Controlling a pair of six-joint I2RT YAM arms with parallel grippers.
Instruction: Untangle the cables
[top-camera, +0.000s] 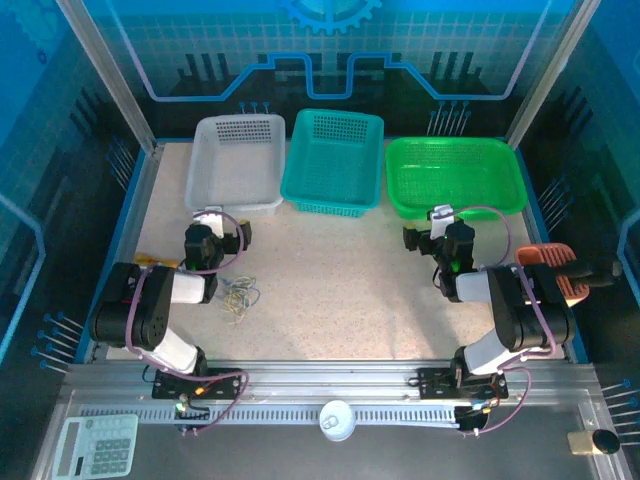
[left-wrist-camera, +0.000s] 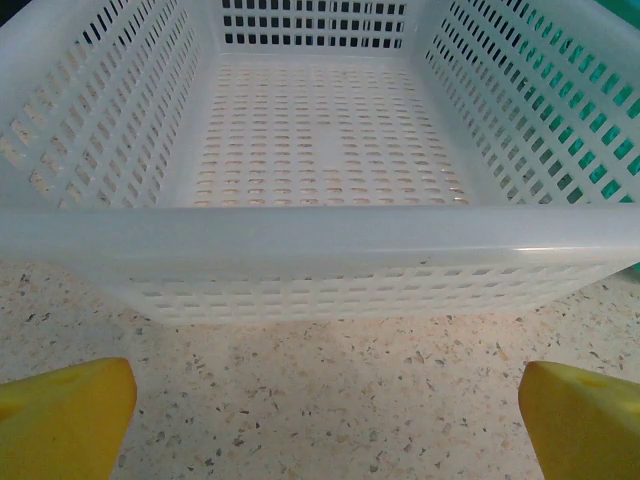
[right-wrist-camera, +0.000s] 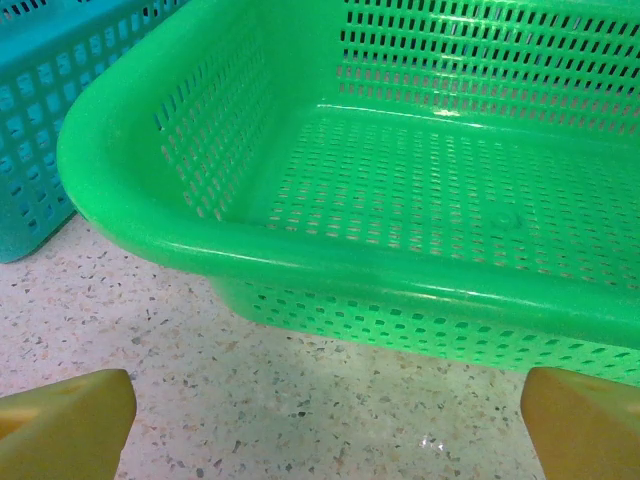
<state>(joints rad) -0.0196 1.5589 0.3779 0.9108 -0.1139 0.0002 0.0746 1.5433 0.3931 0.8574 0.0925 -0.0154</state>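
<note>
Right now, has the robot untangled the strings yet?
Not yet. Done: nothing; the tangle of thin grey, white and yellowish cables lies looped together on the speckled table. In hand: nothing; the left claw is open, facing the white perforated plastic basket, and the right claw is open, facing the green perforated plastic basket. Left: picking up and separating every cable.

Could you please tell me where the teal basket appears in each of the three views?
Top external: teal basket, middle of the back row.
Left wrist: far right, behind the white basket's perforated wall.
Right wrist: upper left, beside the green basket.
Shared landmark: the speckled tabletop.
</note>
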